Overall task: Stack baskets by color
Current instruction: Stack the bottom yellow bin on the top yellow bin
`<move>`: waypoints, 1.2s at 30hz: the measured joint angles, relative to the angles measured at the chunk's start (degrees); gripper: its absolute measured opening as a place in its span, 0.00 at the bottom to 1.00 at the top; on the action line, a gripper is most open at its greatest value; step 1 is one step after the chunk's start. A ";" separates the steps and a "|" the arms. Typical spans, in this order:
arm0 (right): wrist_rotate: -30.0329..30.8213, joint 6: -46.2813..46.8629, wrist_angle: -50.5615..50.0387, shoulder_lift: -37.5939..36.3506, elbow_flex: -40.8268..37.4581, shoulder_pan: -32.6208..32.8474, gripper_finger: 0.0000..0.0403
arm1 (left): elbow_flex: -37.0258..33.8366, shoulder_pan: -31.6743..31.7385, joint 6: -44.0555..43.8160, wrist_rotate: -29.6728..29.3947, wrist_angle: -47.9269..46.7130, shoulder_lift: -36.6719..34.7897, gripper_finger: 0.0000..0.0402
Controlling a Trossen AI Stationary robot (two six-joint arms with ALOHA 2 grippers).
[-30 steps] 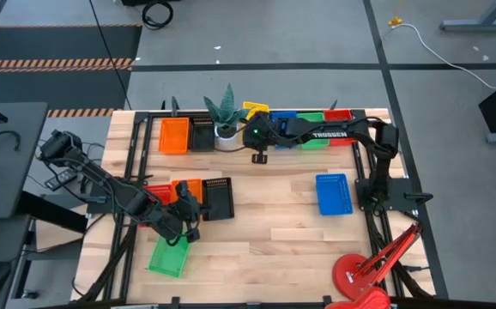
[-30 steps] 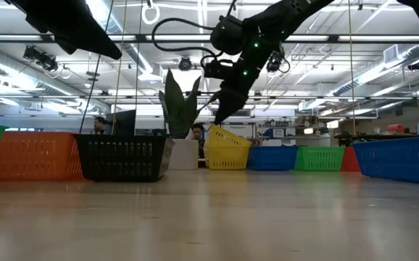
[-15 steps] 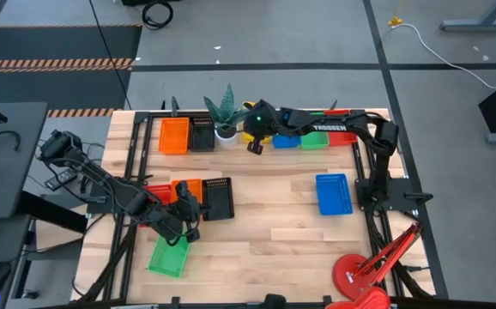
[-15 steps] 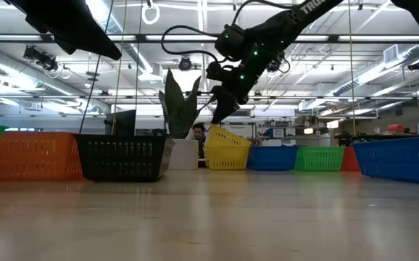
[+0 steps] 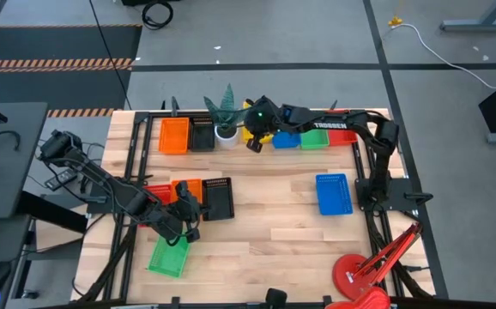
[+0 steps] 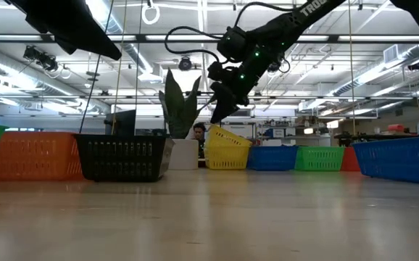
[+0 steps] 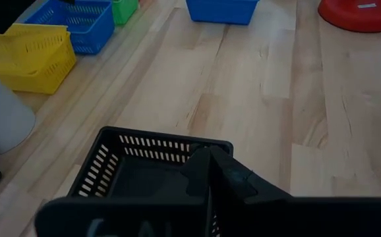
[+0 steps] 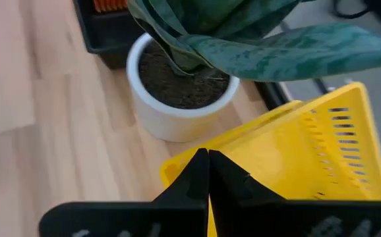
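1. The wooden table point(image 5: 265, 215) carries scattered baskets, with a row lined along its far edge.
2. The right gripper point(image 5: 254, 141) hovers at that row, fingers pressed together on the rim of the tilted yellow basket point(image 8: 309, 158), beside the white plant pot point(image 8: 177, 99).
3. Best practice: lift straight, clearing the leaves.
4. The left gripper point(image 7: 210, 191), shut and apparently empty, waits over a black basket point(image 7: 138, 164).

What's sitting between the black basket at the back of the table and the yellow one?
A white pot with a spiky green plant stands between the back black basket and the yellow basket, seen best from above.
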 joint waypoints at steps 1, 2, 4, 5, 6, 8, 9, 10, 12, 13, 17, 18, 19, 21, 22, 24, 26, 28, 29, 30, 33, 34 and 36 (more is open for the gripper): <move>-1.46 0.20 0.00 0.00 0.00 -0.25 0.01 | 0.00 -0.01 0.00 0.00 0.01 0.00 0.05; -2.44 0.41 0.00 0.00 0.00 -0.49 0.01 | 0.00 0.00 0.00 0.00 0.00 0.00 0.05; -2.58 0.54 0.00 0.00 0.00 -0.70 0.01 | 0.00 0.00 0.00 0.00 0.00 0.00 0.04; -2.65 0.54 0.00 0.00 0.00 -0.76 0.01 | 0.00 0.00 0.00 0.00 0.02 0.00 0.04; -2.77 0.56 0.00 0.00 0.00 -0.80 0.01 | 0.00 -0.02 0.00 0.00 0.02 0.00 0.03; -2.82 0.57 -0.01 0.00 0.00 -0.81 0.01 | 0.00 -0.01 0.00 0.00 0.02 0.00 0.02; -2.84 0.55 0.00 0.00 0.00 -0.81 0.01 | 0.00 -0.01 0.00 0.00 0.01 0.00 0.02; -2.87 0.54 0.00 0.00 0.00 -0.77 0.01 | 0.00 0.00 0.02 0.00 0.02 0.00 0.02; -3.10 0.54 -0.01 0.00 0.00 -0.74 0.01 | 0.00 -0.02 0.02 0.00 0.03 0.00 0.03; -3.50 0.57 0.00 0.00 0.00 -0.74 0.01 | 0.00 -0.02 0.00 0.00 0.04 0.00 0.03; -1.21 -0.22 0.26 0.00 0.00 -0.55 0.01 | 0.00 0.00 -0.02 0.00 0.06 0.00 0.05; 0.13 -0.15 0.99 -0.03 0.00 -0.33 0.01 | 0.00 -0.02 -0.02 0.00 0.04 0.00 0.05; 0.56 0.08 2.04 -0.16 0.00 -0.25 0.01 | 0.00 -0.01 -0.02 0.00 0.04 0.00 0.04; -1.43 1.28 5.09 -0.54 0.00 0.05 0.01 | 0.00 -0.02 0.00 0.00 0.06 0.00 0.03; -3.74 2.63 6.82 -0.62 0.03 0.21 0.01 | 0.00 -0.01 0.00 0.00 0.05 0.00 0.03; -7.56 5.73 8.16 -0.54 0.04 0.37 0.01 | 0.00 0.00 0.00 -0.02 0.06 0.00 0.02; -8.00 8.24 7.95 0.28 0.05 0.46 0.01 | 0.00 0.00 0.00 -0.02 0.09 0.00 0.02; -6.24 9.65 5.77 1.16 0.02 0.29 0.01 | 0.00 0.00 -0.21 -0.03 0.15 0.00 0.03; -4.89 10.07 4.74 1.67 0.00 0.17 0.01 | 0.00 0.00 -0.31 -0.03 0.12 0.00 0.03; -3.71 10.18 4.26 2.15 0.00 0.02 0.01 | 0.00 0.00 -0.32 -0.04 0.18 0.00 0.04; -0.67 9.39 2.16 3.01 -0.03 -0.22 0.01 | 0.00 0.00 -0.33 -0.04 0.17 0.00 0.05; -0.15 8.91 2.18 3.06 -0.07 -0.30 0.01 | 0.00 0.00 -0.33 -0.09 0.13 0.00 0.05; 0.57 8.13 3.28 2.63 -0.07 -0.14 0.01 | 0.00 0.00 -0.33 -0.35 0.09 0.00 0.04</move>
